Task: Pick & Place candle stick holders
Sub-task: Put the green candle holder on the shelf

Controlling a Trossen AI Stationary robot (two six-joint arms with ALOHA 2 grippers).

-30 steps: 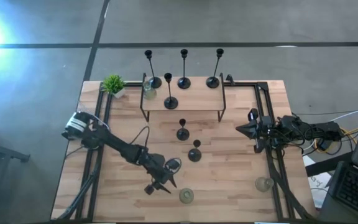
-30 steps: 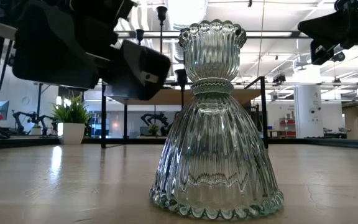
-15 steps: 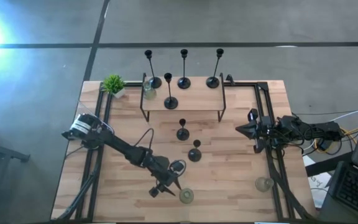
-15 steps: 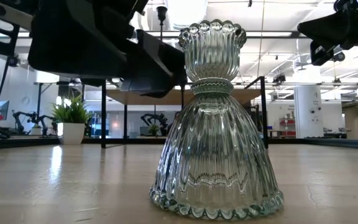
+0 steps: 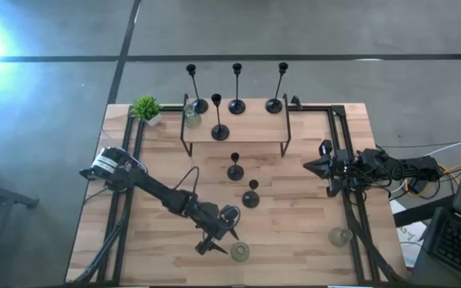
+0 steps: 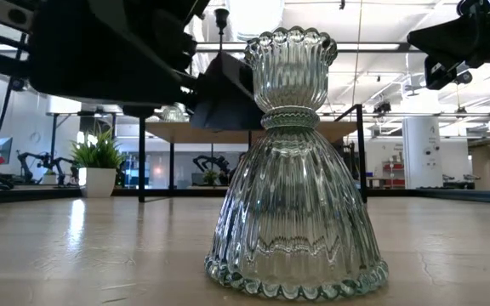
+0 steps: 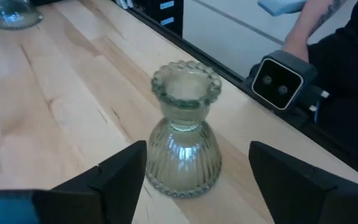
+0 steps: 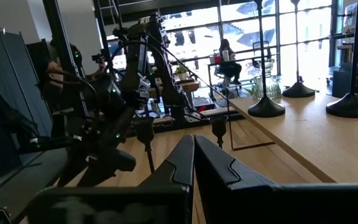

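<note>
Left gripper (image 7: 194,180): fingers spread either side of glass candle holder (image 7: 184,130), untouched; high view shows right gripper (image 5: 309,166), pressed together, table's edge.

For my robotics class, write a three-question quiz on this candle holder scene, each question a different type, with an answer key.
1. True or false: the left gripper has closed on the glass holder.
2. Multiple choice: the potted plant stands at which part of the table in the high view? A) far left corner B) near right corner C) centre
3. Fill in: the right gripper is ____.

Key:
1. False. Its fingers stand open on either side of the holder, apart from it.
2. A
3. shut, holding nothing, waiting at the table's right side.
</note>
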